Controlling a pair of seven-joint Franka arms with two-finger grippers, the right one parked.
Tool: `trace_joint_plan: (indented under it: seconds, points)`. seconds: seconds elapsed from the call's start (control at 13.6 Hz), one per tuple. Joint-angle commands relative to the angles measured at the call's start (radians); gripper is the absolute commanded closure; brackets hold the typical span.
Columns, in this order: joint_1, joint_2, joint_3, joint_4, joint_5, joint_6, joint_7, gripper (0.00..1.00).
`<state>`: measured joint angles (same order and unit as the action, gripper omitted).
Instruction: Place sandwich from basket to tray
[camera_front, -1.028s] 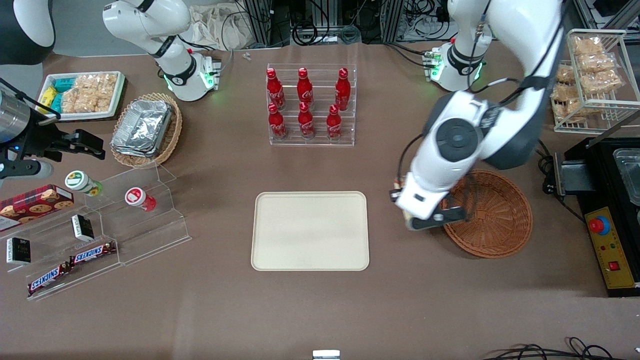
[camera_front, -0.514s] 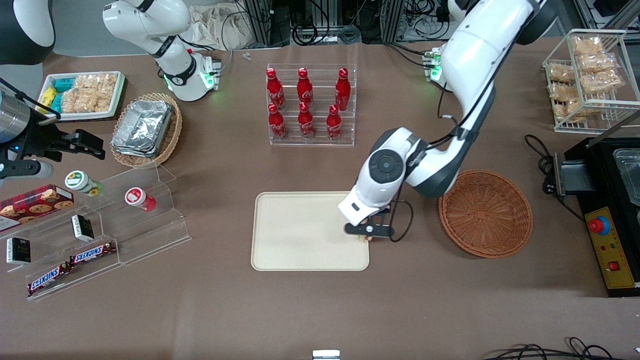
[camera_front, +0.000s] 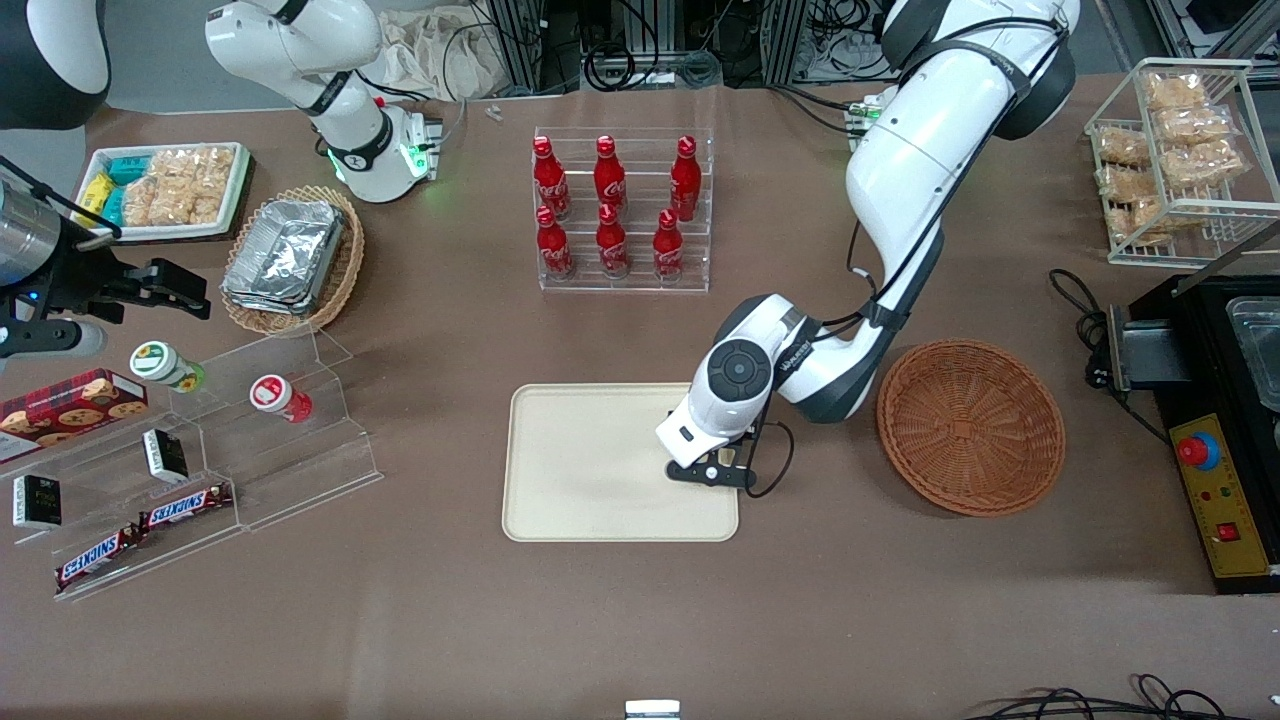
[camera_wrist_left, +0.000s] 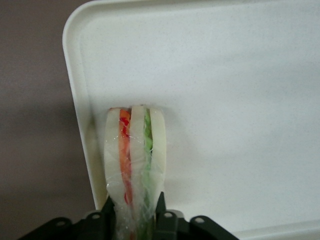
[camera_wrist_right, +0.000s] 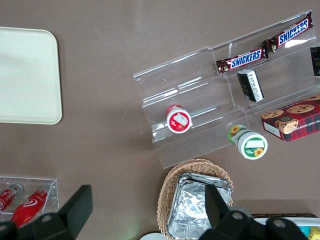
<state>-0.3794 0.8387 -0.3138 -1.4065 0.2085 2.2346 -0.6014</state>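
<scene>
Sandwich (camera_wrist_left: 134, 165) held low over the tray (camera_front: 580, 500), close to its rim.
The gripper (camera_wrist_left: 134, 220) fingers pinch it on edge; judged best: nudge inward, lower until it rests, then release. Basket (camera_front: 971, 427) sits empty.

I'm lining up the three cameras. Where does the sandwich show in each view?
Front view: almost hidden under the hand, over the tray at its edge nearest the basket.
Left wrist view: sandwich clamped in the hand, over the tray's rim.
Right wrist view: not in it.
Shared landmark: the tray.
</scene>
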Motion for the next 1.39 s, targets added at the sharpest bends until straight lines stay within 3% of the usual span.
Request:
trace_joint_plan:
  seconds: [0.0, 0.37, 0.59, 1.03, 1.32]
  points:
    - [0.001, -0.009, 0.001, 0.024, 0.008, -0.052, -0.008, 0.01]
    - [0.036, -0.160, -0.002, 0.057, -0.006, -0.280, -0.003, 0.01]
    - [0.114, -0.265, -0.002, 0.054, -0.072, -0.332, 0.014, 0.01]
    - [0.298, -0.438, 0.002, 0.040, -0.112, -0.549, 0.326, 0.01]
    - [0.411, -0.539, 0.004, 0.032, -0.130, -0.619, 0.373, 0.01]
